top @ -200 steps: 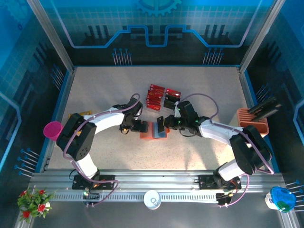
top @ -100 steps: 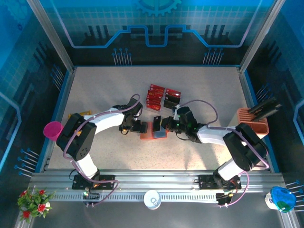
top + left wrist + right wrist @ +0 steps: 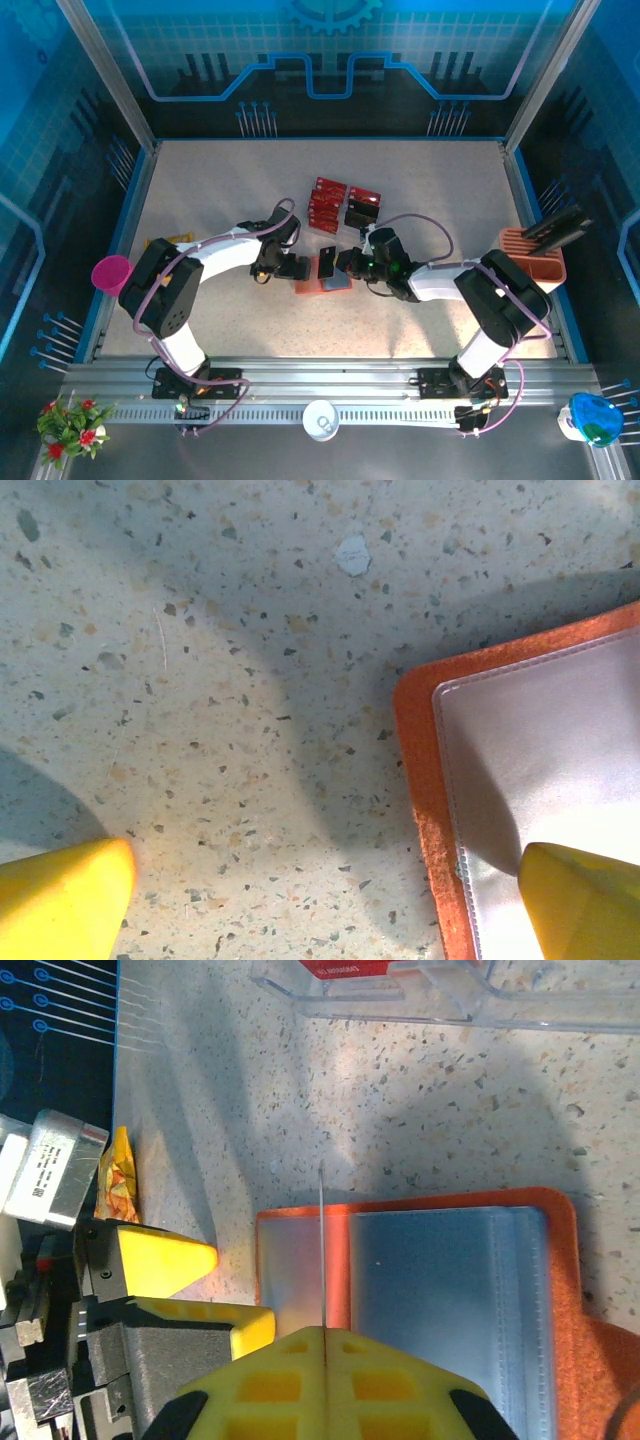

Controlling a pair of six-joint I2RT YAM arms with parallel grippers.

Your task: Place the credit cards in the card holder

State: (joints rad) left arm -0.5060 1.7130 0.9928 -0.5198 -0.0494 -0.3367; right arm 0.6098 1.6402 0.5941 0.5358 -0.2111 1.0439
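Orange card holder (image 3: pixel 440 1290) — card (image 3: pixel 321 1250) edge-on

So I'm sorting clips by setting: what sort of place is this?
Probably a robot lab cell, not a home: a speckled table walled by blue circuit-print panels on metal posts, with a left arm and right arm bolted to a rail.

Left arm (image 3: pixel 222 250) and right arm (image 3: pixel 440 283): white tubular links, black joint housings, purple cable (image 3: pixel 420 218) looped externally. Left gripper (image 3: pixel 325 880) and right gripper (image 3: pixel 325 1332): yellow moulded fingers (image 3: pixel 270 1385). The right pair has recessed pockets.
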